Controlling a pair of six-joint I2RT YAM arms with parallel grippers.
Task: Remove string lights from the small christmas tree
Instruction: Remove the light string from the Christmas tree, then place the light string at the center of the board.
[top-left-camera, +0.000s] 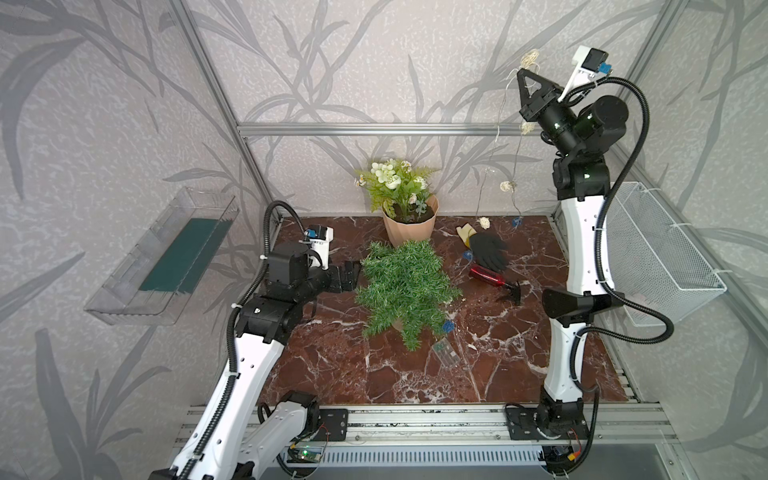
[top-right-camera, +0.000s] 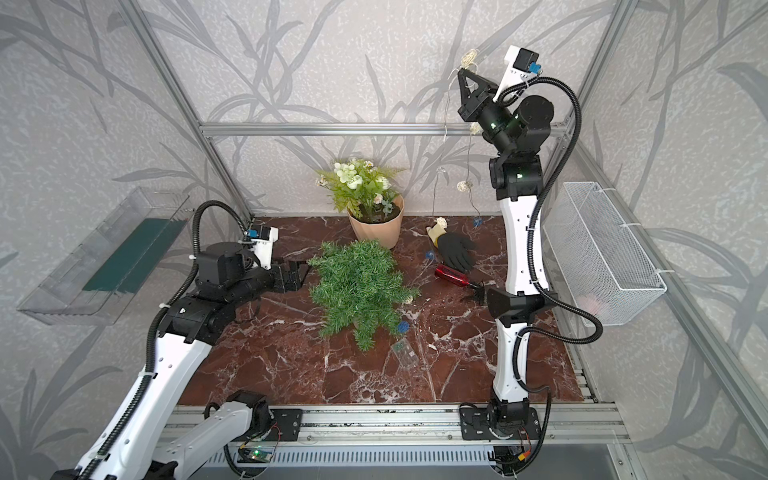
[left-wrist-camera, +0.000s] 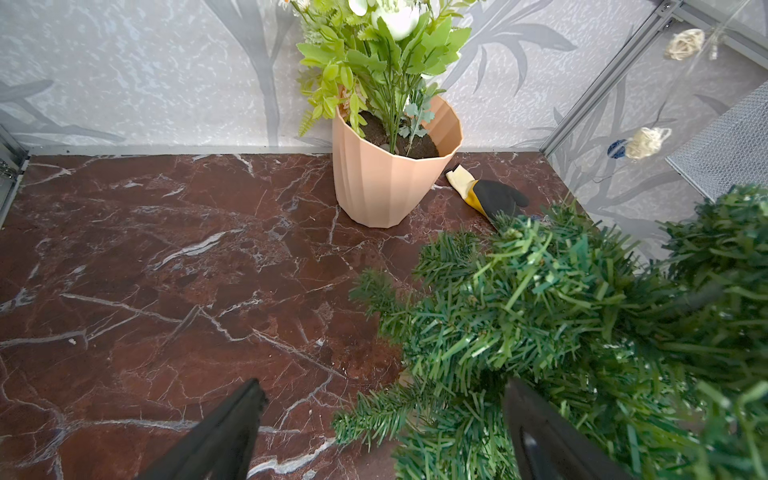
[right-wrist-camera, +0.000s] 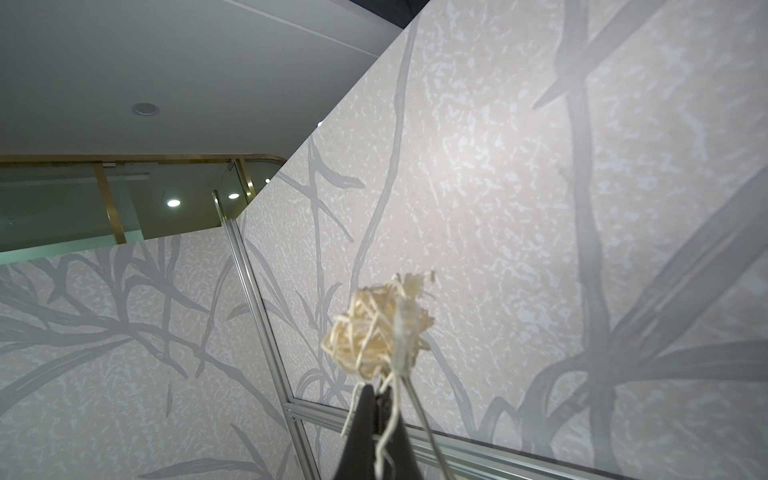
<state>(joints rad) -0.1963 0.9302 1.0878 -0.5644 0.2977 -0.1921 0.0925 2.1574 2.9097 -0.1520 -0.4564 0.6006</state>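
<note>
- My right gripper (top-left-camera: 520, 72) is raised high at the far right, close to the back wall. Its jaws are pressed together on the wire of the string lights (top-left-camera: 508, 186). In the right wrist view a cream woven ball (right-wrist-camera: 378, 332) sits just above the closed fingertips (right-wrist-camera: 365, 399).
- From that grip the wire hangs down in loose strands, carrying more cream balls. It reaches the table (top-left-camera: 332, 374) at the far right, near a black glove (top-left-camera: 488, 249).
- The lower end of the string is by the tree. A blue ball (top-left-camera: 448, 326) sits at its near right edge, and the clear battery box (top-left-camera: 444, 353) lies on the table just nearer than that. I cannot tell whether the wire is caught in the branches.
- The tree (top-left-camera: 405, 282) stands mid-table, just nearer than the beige flowerpot (top-left-camera: 409, 230).
- My left gripper (top-left-camera: 353, 274) is low, just left of the tree, with its jaws wide apart and holding nothing. In the left wrist view one finger (left-wrist-camera: 540, 436) is against the needles.
- A red-handled tool (top-left-camera: 484, 275) lies right of the tree, beside the glove.
</note>
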